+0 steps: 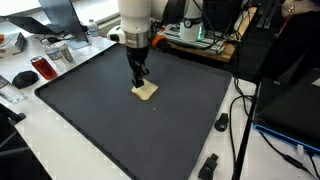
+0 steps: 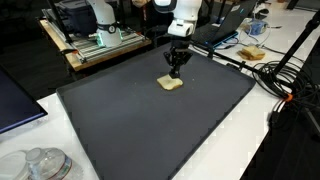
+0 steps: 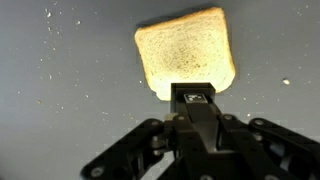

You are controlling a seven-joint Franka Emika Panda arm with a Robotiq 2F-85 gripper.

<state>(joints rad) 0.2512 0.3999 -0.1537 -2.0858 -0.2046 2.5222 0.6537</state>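
The gripper (image 3: 193, 98) is clamped tight, tips on the near edge of the bread slice (image 3: 185, 48) lying flat on the black mat (image 1: 90, 110), actual pinch unclear, so I'd say slow, level motion spares that soft crust.

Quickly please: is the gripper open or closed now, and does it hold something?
Gripper: nearly closed, tips at the edge of the bread slice lying flat on the dark mat; whether it actually holds it is unclear.
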